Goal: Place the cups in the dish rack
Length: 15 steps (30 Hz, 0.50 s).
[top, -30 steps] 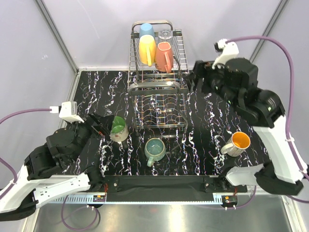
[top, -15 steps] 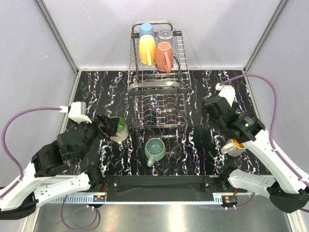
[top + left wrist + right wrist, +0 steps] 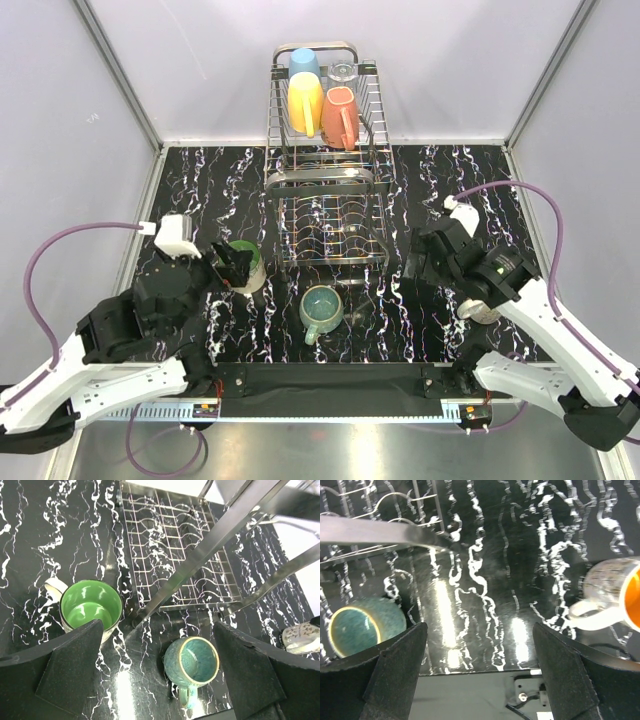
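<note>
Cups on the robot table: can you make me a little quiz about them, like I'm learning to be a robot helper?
1. True or false: the teal mug stands on the table, outside the dish rack.
2. How many cups sit in the rack's top basket? A) two B) four C) six
3. Fill in: the mug with the green inside is nearest the ___ gripper.
Key: 1 true. 2 B. 3 left: the left gripper is open, close to it.
</note>
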Each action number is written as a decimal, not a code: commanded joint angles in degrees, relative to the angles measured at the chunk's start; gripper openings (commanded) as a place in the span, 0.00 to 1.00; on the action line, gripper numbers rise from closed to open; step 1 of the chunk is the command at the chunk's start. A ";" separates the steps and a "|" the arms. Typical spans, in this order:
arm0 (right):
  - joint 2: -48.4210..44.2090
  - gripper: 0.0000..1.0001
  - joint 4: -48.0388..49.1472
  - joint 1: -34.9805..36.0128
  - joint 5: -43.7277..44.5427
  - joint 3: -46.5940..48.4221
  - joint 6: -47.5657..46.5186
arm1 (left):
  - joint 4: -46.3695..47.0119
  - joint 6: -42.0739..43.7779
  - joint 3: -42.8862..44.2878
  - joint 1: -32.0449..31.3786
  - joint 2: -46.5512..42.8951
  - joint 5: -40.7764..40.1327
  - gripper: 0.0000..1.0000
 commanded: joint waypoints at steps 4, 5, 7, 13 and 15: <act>1.03 0.94 4.89 -0.04 -6.23 -1.29 0.34 | -0.27 -2.97 -3.42 -0.13 -0.51 -0.23 0.99; 1.03 0.94 5.33 -0.04 -6.49 -1.55 0.34 | -1.15 -2.89 -2.81 -0.13 0.89 -0.76 0.99; 1.12 0.94 6.74 0.05 -7.45 -2.43 0.25 | -5.35 -3.32 -0.27 -0.13 3.09 -2.16 0.97; 1.29 0.95 7.01 -0.04 -7.20 -2.00 -2.47 | -12.32 -6.14 3.43 0.48 11.00 -4.10 0.84; 1.38 0.95 7.27 0.05 -7.90 -1.91 -3.87 | -13.46 -7.19 3.70 0.75 13.37 -3.75 0.84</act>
